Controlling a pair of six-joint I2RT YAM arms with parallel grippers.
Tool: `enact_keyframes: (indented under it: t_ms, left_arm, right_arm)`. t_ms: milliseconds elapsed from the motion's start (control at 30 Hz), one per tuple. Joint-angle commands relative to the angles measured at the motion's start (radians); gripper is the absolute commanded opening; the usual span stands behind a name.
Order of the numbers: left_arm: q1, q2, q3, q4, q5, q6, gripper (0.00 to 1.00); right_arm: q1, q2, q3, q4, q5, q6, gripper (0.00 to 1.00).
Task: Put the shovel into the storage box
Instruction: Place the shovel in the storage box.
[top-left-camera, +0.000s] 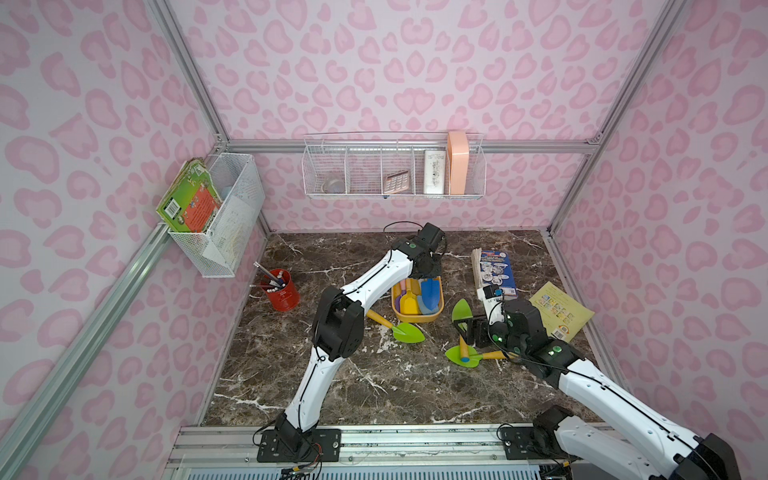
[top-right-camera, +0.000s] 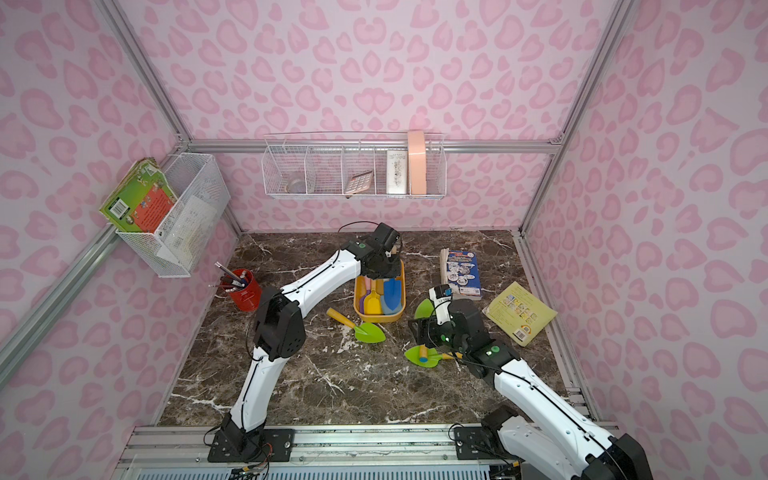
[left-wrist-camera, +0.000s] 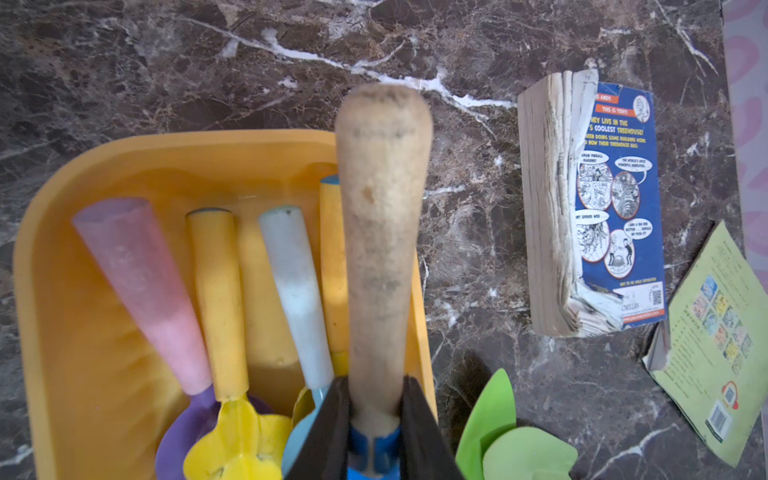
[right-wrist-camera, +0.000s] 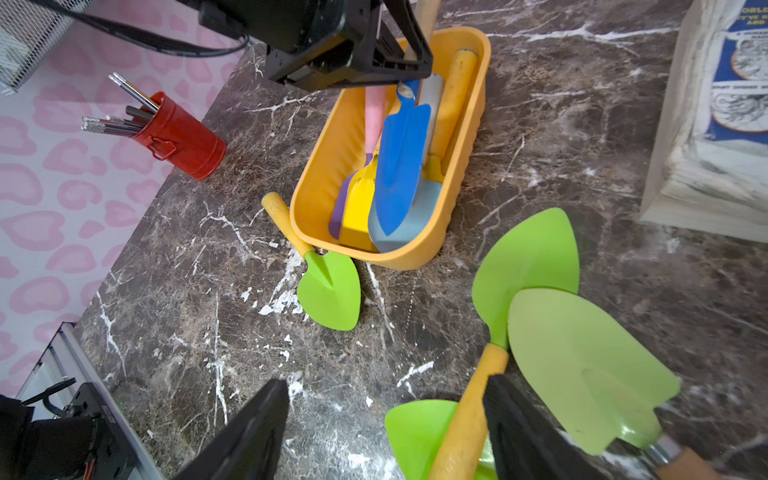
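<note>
Here, I am looking down on a dark marble-patterned tabletop (top-left-camera: 374, 386) inside a pink-spotted enclosure. Near its middle sits the shallow yellow-orange plastic storage box (top-left-camera: 417, 319), rectangular with rounded corners.

The left arm (top-left-camera: 374, 278) extends over the box's far end. The left jaws are clamped tight on the pale wooden handle (left-wrist-camera: 384, 249) of a blue-bladed toy shovel (right-wrist-camera: 401, 166), low on the handle by its blue collar. The shovel is tilted, handle end raised and blade down inside the box. It lies over a light blue shovel (right-wrist-camera: 415, 224), a yellow shovel (right-wrist-camera: 359, 203) and a purple-bladed shovel with a pink handle (left-wrist-camera: 141, 282). I cannot tell whether the blue blade touches them.

The right arm (top-left-camera: 615, 395) is low over the tabletop near the box. The right jaws stand wide apart and grip nothing. The yellow handle (right-wrist-camera: 469, 415) of a bright green plastic shovel lies between them, just beside one finger, and two more green shovels overlap it. A fourth green shovel (right-wrist-camera: 328, 291) lies just beside the box.

A red metal cup of pencils (top-left-camera: 284, 297), a thick paperback (top-left-camera: 496, 270) and a thin yellow-green booklet (top-left-camera: 561, 309) sit towards the edges.
</note>
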Motion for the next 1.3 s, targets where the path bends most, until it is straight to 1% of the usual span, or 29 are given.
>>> enact_keyframes:
  t_ms: [0, 167, 300, 367, 467, 567, 733, 1000, 1067, 1133, 1267]
  left_arm:
    - [0.004, 0.021, 0.018, 0.018, 0.002, 0.005, 0.14]
    - [0.003, 0.054, 0.017, 0.005, 0.008, 0.001, 0.14]
    - [0.002, 0.074, 0.017, -0.003, 0.022, -0.004, 0.17]
    - [0.001, 0.078, 0.017, -0.006, 0.025, -0.005, 0.21]
    - [-0.001, 0.078, 0.018, -0.005, 0.027, -0.005, 0.32]
    - [-0.002, 0.072, 0.022, -0.005, 0.033, 0.005, 0.41]
    - [-0.005, 0.048, 0.023, -0.022, 0.027, 0.008, 0.41]
    - [-0.025, -0.058, 0.004, -0.079, 0.055, 0.034, 0.42]
    - [-0.028, -0.102, -0.034, -0.08, 0.069, 0.038, 0.42]
    - [-0.033, -0.162, -0.107, -0.053, 0.077, 0.039, 0.43]
    - [-0.038, -0.324, -0.328, 0.066, 0.1, 0.036, 0.43]
  right_arm:
    - [-0.001, 0.004, -0.002, 0.016, -0.007, 0.008, 0.77]
    - [-0.004, 0.009, 0.004, 0.016, -0.007, 0.005, 0.77]
    - [-0.006, 0.006, -0.003, 0.017, -0.005, 0.007, 0.77]
    - [-0.006, 0.006, -0.009, 0.02, -0.008, 0.011, 0.77]
    - [-0.005, 0.006, -0.012, 0.026, -0.011, 0.014, 0.77]
    - [-0.006, 0.005, -0.011, 0.028, -0.011, 0.016, 0.77]
    - [-0.006, 0.006, -0.009, 0.026, -0.006, 0.015, 0.77]
    - [-0.007, 0.012, 0.01, 0.016, 0.004, 0.003, 0.77]
    - [-0.012, 0.014, 0.019, 0.012, 0.001, 0.001, 0.77]
    - [-0.016, 0.017, 0.025, 0.011, -0.004, -0.001, 0.78]
    - [-0.023, 0.03, 0.041, 0.008, -0.01, -0.003, 0.78]
